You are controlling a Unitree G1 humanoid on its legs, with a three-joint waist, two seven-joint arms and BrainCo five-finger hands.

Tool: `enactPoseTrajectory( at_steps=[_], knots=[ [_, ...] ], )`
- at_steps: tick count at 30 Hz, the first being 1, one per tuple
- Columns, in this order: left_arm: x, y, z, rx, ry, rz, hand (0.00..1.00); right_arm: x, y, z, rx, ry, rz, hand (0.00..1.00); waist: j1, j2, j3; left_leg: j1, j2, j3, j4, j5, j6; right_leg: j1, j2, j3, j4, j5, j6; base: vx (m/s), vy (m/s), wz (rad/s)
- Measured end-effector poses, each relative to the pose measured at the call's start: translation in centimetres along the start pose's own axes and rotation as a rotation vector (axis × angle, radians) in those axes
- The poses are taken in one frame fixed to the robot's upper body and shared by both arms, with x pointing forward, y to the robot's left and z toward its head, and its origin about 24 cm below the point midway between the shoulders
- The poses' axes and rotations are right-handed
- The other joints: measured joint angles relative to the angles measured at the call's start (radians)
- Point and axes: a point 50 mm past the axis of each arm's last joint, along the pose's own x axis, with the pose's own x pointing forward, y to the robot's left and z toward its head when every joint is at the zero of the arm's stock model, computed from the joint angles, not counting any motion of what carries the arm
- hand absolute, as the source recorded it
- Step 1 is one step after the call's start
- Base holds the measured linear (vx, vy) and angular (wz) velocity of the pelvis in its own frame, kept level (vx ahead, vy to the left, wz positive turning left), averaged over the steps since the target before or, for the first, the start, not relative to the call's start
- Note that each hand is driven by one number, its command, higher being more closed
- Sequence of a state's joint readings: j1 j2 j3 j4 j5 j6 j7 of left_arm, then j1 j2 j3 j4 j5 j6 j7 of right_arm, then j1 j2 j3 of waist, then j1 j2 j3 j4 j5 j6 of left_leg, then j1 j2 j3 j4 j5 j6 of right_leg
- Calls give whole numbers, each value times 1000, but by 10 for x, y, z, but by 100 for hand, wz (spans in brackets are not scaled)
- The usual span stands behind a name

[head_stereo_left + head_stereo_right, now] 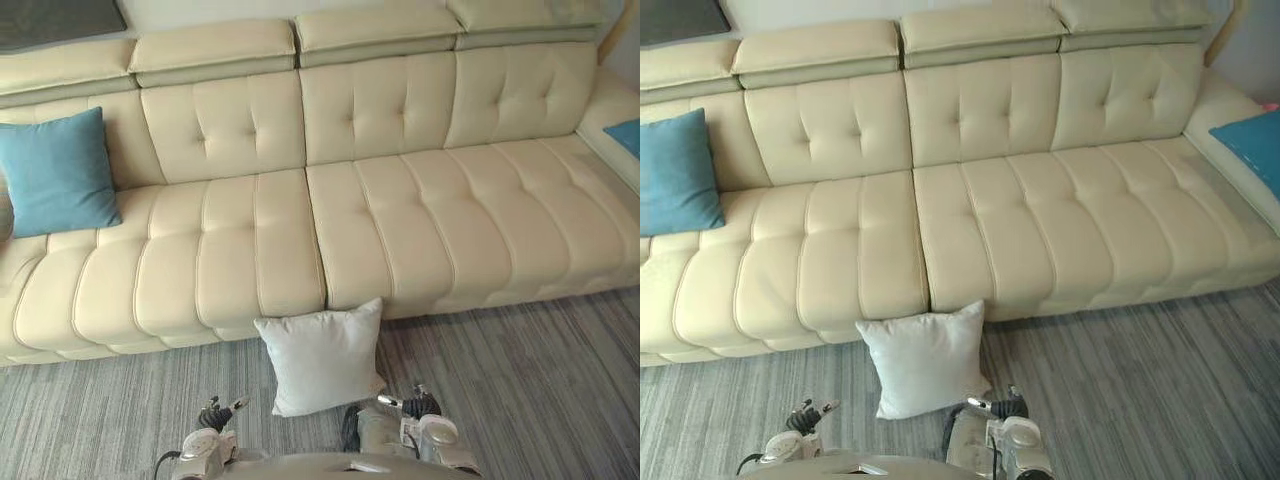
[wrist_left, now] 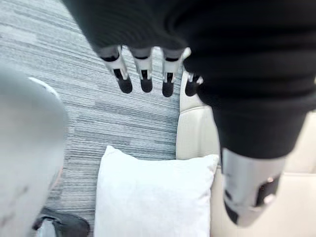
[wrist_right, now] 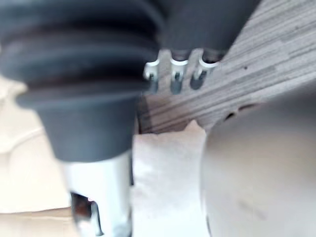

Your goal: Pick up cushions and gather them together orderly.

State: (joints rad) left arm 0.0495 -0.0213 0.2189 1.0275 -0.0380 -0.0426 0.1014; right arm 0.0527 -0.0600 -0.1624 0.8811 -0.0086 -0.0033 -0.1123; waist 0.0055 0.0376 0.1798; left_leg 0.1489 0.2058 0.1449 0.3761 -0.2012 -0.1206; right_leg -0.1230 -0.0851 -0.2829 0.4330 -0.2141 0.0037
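White cushion (image 1: pixel 322 355) is on the grey carpet (image 1: pixel 540 380), tilted, its top edge leaning on the front of the cream sofa (image 1: pixel 430 210), just under the seam between the two seat sections. Blue cushion (image 1: pixel 55 172) stands upright on the far left seat, leaning on the backrest. Second blue cushion (image 1: pixel 1255 143) lies at the far right end of the sofa, cut off by the frame edge. All three are well apart from each other.

Left hand (image 2: pixel 144 74) hangs low over the carpet at the near edge of the head views, off the cushion's lower left. Its fingers are straight and spread, its thumb is out to the side, and it holds nothing. In its wrist view the white cushion shows past the fingertips, resting against the sofa front, with a gap of carpet between.

Right hand (image 3: pixel 175 74) is low on the other side, near the cushion's lower right corner. Its fingers are loose and not closed on anything, with bare carpet behind them. The white cushion shows beside its thumb, and no contact can be seen.
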Motion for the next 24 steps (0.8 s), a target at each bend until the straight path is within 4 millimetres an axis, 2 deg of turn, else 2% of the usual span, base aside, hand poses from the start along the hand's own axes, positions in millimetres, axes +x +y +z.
enactPoseTrajectory(
  at_steps=[1, 2, 4, 5, 6, 8, 9, 10, 11, 12, 13, 15, 17, 20, 24],
  knots=[
    [0, 0, 0, -4, -2, 0, 0, 0, -1, -2, -1, 3, -2, 0, 2, 2, -2, -26, 12, -8, 59, 1, -1, 13, 6, -8, -10, -3, 0, 229, -218, 46],
    [0, 1, 4, -22, -18, 8, 0, -1, -4, -4, -7, 8, -7, 0, 5, 12, -7, -102, 50, -13, 219, 22, -15, 43, 24, -22, -34, -9, -7, 125, -88, 15],
    [-1, 0, 2, -48, -17, 9, 0, -2, -5, -6, -8, 17, -11, 0, 15, 17, -9, -159, 91, 1, 354, 57, -15, 81, 42, -28, -62, -7, -16, 153, -53, -5],
    [-1, 2, 3, -60, -19, 15, 0, -2, -6, -10, -8, 33, -13, 0, 24, 16, -12, -186, 109, 28, 417, 32, -8, 116, 53, -22, -96, 1, -25, 229, -15, -21],
    [-1, 2, 4, -59, -22, 16, 0, -2, -6, -11, -6, 38, -14, 0, 24, 14, -13, -203, 102, 52, 414, 4, -10, 133, 52, -16, -121, 9, -24, 263, 26, -25],
    [-1, 3, 5, -57, -29, 18, 0, -2, -6, -13, 0, 53, -18, 0, 27, 12, -12, -235, 66, 90, 325, -52, -8, 158, 40, -2, -168, 39, -9, 163, 70, -20],
    [-1, 3, 6, -57, -32, 17, 0, -1, -5, -13, 1, 55, -17, 0, 28, 8, -10, -237, 55, 101, 290, -59, -7, 164, 33, 1, -173, 43, -3, 165, 171, -11],
    [0, 4, 8, -52, -40, 19, 0, -1, -5, -12, 7, 53, -18, 0, 28, 3, -5, -248, 19, 122, 134, -53, 0, 174, 7, 3, -179, 54, 17, 149, 193, 3],
    [-1, 2, 6, -52, -33, 14, 0, -1, -8, -14, 7, 56, -25, 0, 25, 15, -12, -247, 8, 129, 16, 35, 13, 175, 9, 0, -184, 60, 32, 144, 227, 10],
    [-1, 3, 5, -42, -28, 13, 0, -1, -7, -14, 15, 60, -26, 0, 27, 6, -18, -226, -19, 141, -23, 49, 40, 179, 5, 21, -210, 71, 50, 92, 221, 7],
    [0, 10, 8, -25, -39, 27, 0, -3, 2, -14, 29, 59, -7, 0, 30, -28, -21, -203, -60, 156, -92, 74, 56, 184, -16, 58, -259, 93, 56, 92, 206, 6],
    [1, 16, 10, -17, -45, 38, 0, -3, 8, -16, 41, 64, 3, 0, 28, -50, -19, -199, -85, 160, -116, 83, 62, 194, -31, 63, -293, 105, 62, 75, 156, 3],
    [1, 17, 9, -16, -42, 41, 0, -4, 9, -17, 42, 66, 6, 0, 28, -55, -21, -180, -94, 171, -133, 84, 65, 203, -37, 82, -309, 129, 67, 31, 98, -10],
    [1, 16, 7, -15, -30, 40, 0, -4, 10, -17, 43, 66, 7, 0, 26, -61, -24, -130, -108, 186, -191, 107, 68, 225, -40, 89, -319, 129, 67, -22, 6, -17],
    [0, 15, 3, -16, -18, 36, 0, -6, 8, -22, 40, 80, 3, 0, 21, -56, -26, -73, -128, 190, -333, 185, 62, 222, -41, 97, -343, 129, 78, -70, -32, -10]
  ],
)
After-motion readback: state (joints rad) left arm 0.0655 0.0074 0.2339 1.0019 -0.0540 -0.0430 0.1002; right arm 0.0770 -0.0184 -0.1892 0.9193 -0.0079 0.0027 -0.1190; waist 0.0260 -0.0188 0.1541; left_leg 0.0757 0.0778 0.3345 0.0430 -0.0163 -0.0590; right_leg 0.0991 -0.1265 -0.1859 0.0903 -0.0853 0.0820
